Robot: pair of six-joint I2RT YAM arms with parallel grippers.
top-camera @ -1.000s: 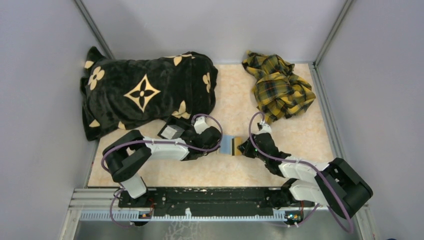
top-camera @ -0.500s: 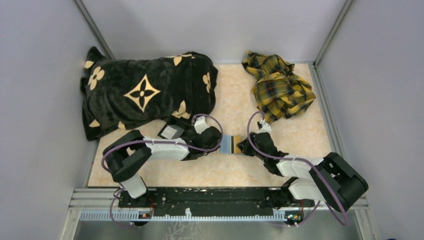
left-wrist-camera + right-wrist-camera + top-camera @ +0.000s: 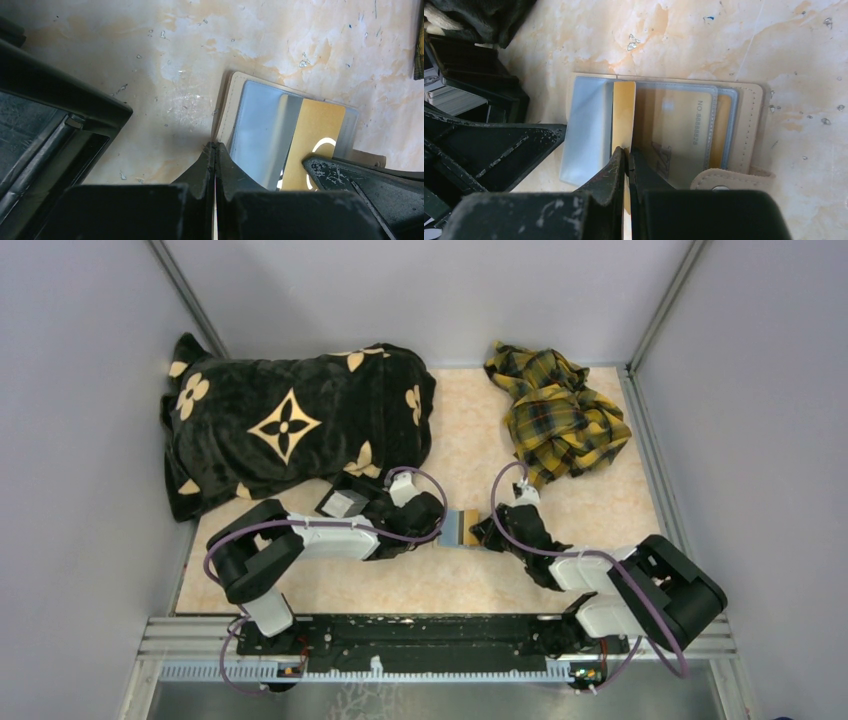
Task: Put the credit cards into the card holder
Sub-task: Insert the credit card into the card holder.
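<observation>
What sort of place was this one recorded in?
Probably a lab robot cell: plain grey walls box in a marble-look tabletop, with a black mounting rail for the arms at its near edge.

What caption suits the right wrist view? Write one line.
Right gripper pinches a gold card over the clear sleeves of the open tan card holder.

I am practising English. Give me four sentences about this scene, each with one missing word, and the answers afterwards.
1. The right gripper is shut on a ___ card.
2. The card holder lies ___ on the table, its tab undone.
3. The plaid cloth is black and ___.
4. The blanket lies to the ___ of the plaid cloth.
Answers: gold, open, yellow, left.
</observation>
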